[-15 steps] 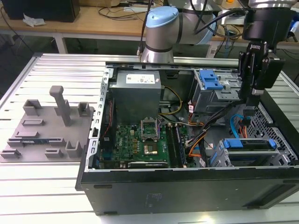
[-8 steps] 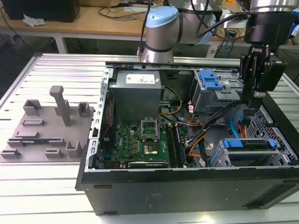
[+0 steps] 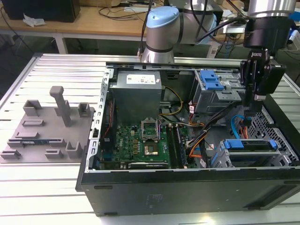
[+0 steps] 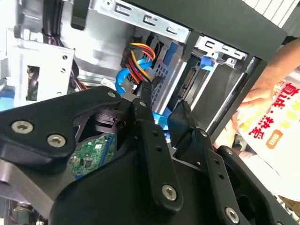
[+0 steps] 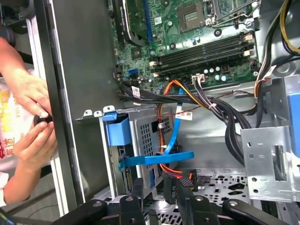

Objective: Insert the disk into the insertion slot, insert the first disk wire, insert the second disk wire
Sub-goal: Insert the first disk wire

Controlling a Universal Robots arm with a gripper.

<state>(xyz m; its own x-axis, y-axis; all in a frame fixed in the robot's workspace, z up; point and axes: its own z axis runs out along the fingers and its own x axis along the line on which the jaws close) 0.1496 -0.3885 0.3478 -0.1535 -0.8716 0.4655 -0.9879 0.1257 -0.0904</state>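
Note:
The disk, framed in blue, lies inside the insertion slot of the grey perforated cage at the case's front right in the exterior view. My gripper hangs just behind that cage. In both wrist views its fingers stand a narrow gap apart, near a black wire connector with red, yellow and orange leads. That connector sits at my gripper tips beside the cage wall. A blue flat disk wire hangs loose next to it.
Another cage with a blue latch stands behind the gripper. Cable bundles cross the case floor by the motherboard. A person's hands hold a small black object just outside the case wall. A grey fixture tray lies left of the case.

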